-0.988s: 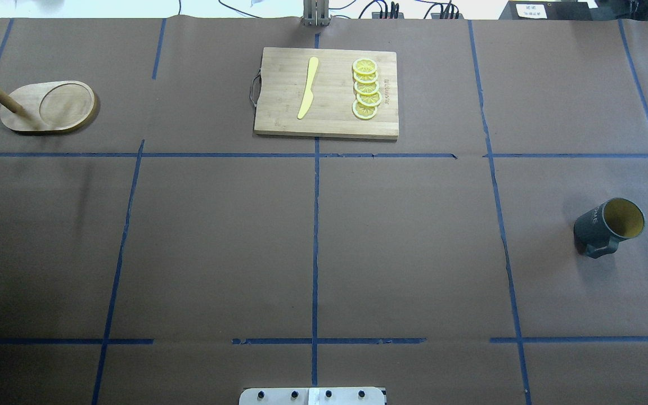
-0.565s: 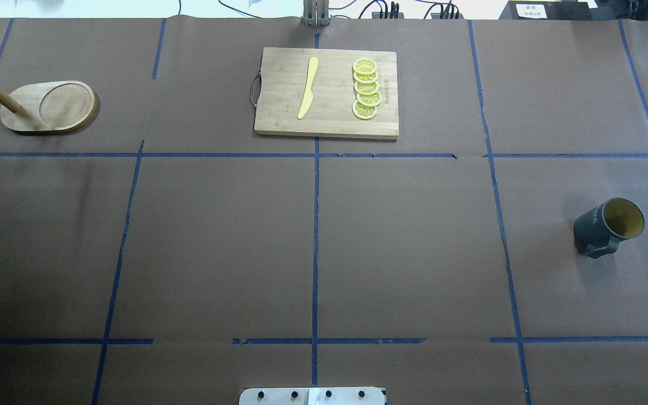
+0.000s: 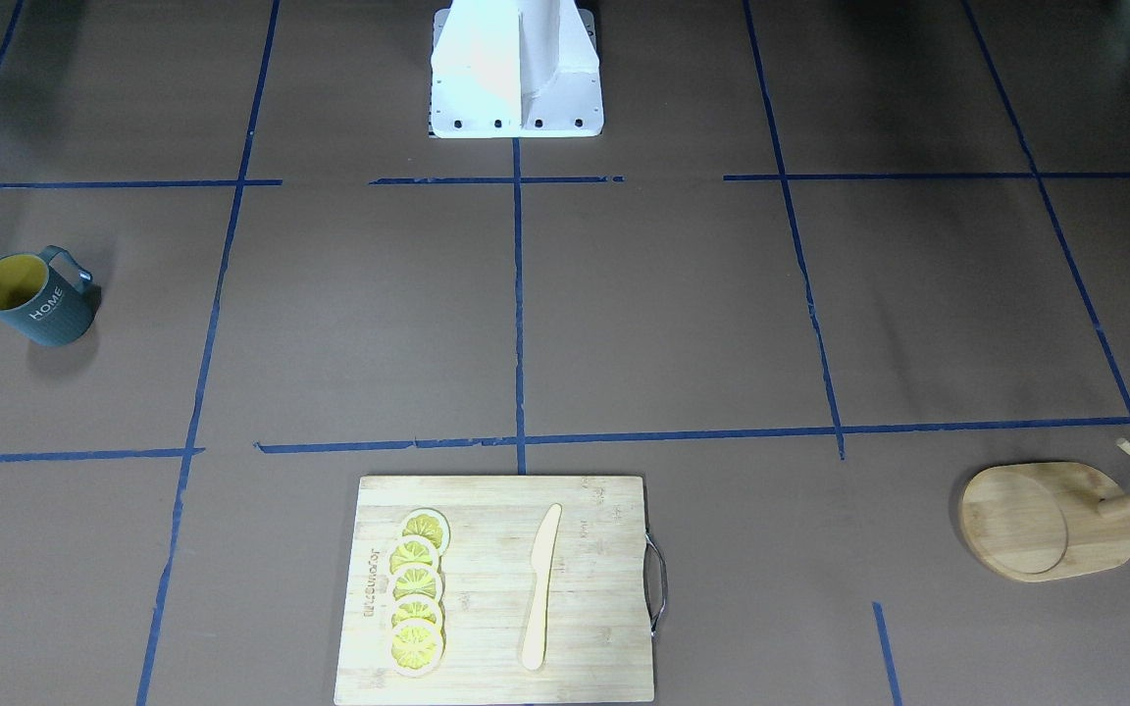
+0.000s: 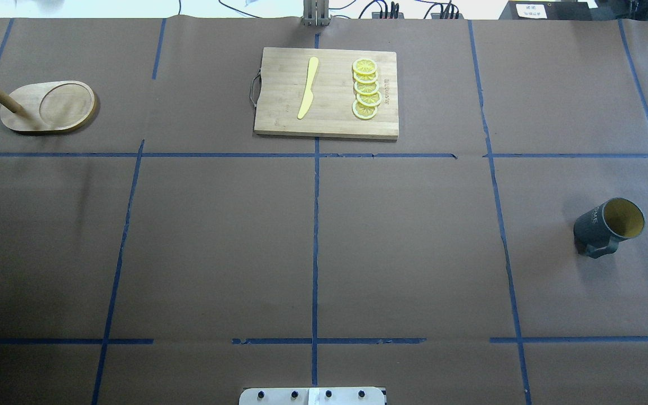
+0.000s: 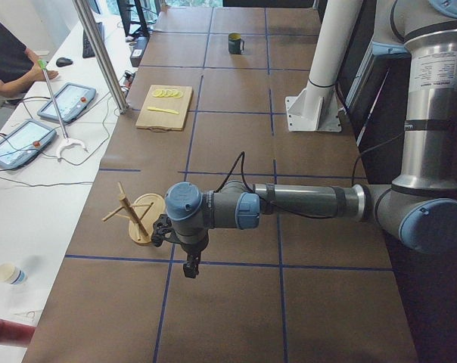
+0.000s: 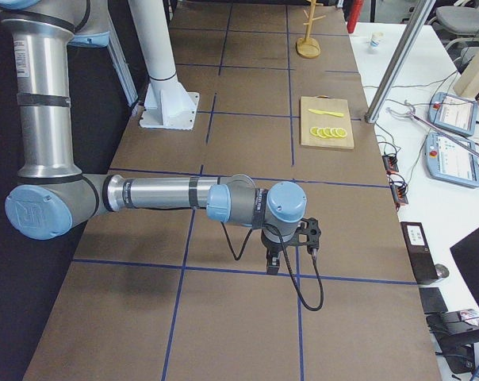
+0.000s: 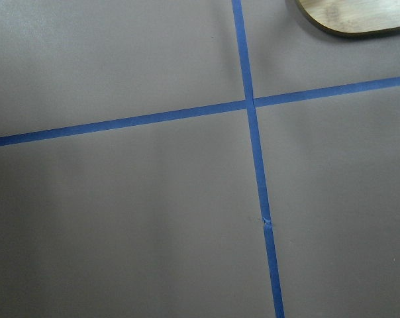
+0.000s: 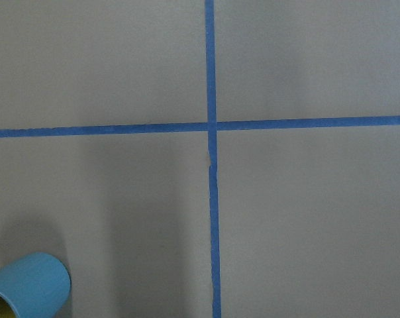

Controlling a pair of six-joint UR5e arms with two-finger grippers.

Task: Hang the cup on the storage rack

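Nothing on the table has budged in the last second. The cup [image 4: 608, 225] stands near the right gripper [image 6: 274, 266]; the storage rack [image 4: 48, 107] sits just beside the left gripper [image 5: 190, 268]. Pincers apart or together? Can't tell. The danger: a grip that covers the handle would block the peg, and the rack is well apart from the right gripper.

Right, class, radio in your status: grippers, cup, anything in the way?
Left gripper and right gripper hovering, jaws unclear. Cup upright on table, not hung; storage rack at opposite end. Cutting board far centre, off the line.
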